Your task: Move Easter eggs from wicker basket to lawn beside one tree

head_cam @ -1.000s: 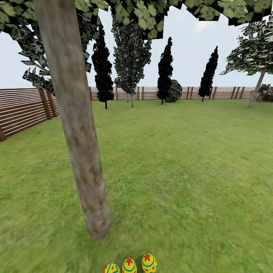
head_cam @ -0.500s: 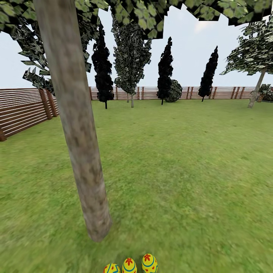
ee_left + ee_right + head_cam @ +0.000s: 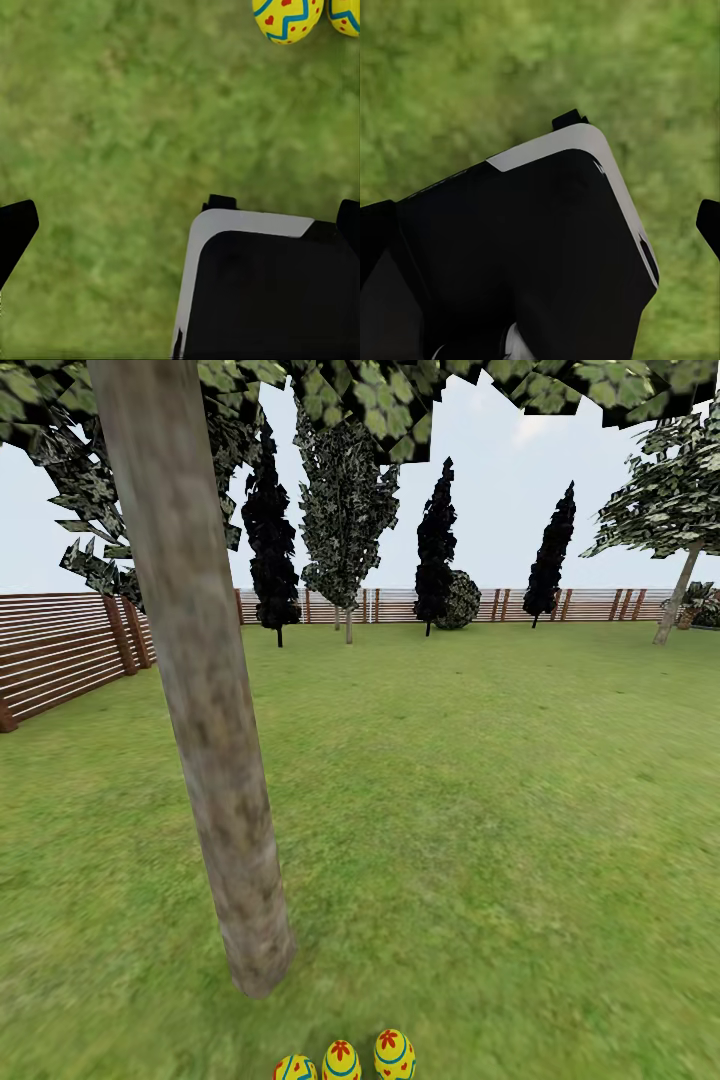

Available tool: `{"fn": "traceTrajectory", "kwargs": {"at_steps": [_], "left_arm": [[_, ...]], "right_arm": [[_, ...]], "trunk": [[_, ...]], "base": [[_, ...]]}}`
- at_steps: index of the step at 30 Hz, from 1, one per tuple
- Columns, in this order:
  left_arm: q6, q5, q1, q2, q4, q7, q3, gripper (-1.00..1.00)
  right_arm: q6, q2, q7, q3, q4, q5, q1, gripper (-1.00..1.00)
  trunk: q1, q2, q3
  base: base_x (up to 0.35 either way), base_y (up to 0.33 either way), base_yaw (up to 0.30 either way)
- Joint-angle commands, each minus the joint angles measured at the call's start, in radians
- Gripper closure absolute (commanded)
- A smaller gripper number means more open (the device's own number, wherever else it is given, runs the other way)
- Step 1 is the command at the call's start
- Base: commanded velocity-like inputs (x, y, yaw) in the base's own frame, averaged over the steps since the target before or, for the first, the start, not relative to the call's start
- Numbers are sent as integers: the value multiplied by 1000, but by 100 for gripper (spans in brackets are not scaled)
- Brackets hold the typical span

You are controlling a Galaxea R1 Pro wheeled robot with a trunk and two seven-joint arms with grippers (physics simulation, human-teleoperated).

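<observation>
Three yellow Easter eggs lie in a row on the lawn (image 3: 480,810) at the foot of the tree (image 3: 215,760) with the thick leaning grey-brown trunk: the left egg (image 3: 295,1069), the middle egg (image 3: 341,1060) and the right egg (image 3: 395,1053). The left wrist view looks down on grass, with one egg (image 3: 289,18) and part of a second egg (image 3: 347,13) well beyond my left gripper (image 3: 182,221), which is open and holds nothing. My right gripper (image 3: 540,217) hangs open over bare grass. The wicker basket is out of view.
A brown slat fence (image 3: 60,650) runs along the left and the far side of the lawn. Dark cypress-like trees (image 3: 435,550) and a thin-trunked tree (image 3: 680,590) stand near it. The robot's dark base (image 3: 262,292) shows below both grippers.
</observation>
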Motion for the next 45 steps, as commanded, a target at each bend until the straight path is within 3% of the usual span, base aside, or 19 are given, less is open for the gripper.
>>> {"fn": "traceTrajectory", "kwargs": {"at_steps": [1, 45], "left_arm": [[-3, 8, 2, 0, 0, 3, -8, -100], [24, 5, 65, 7, 47, 2, -14, -100]], "right_arm": [[1, 0, 4, -8, 2, -2, -1, -100], [1, 0, 4, -8, 2, -1, -1, -100]], "trunk": [[0, -1, -1], [0, -1, -1]], "base": [[0, 0, 0], [0, 0, 0]]}}
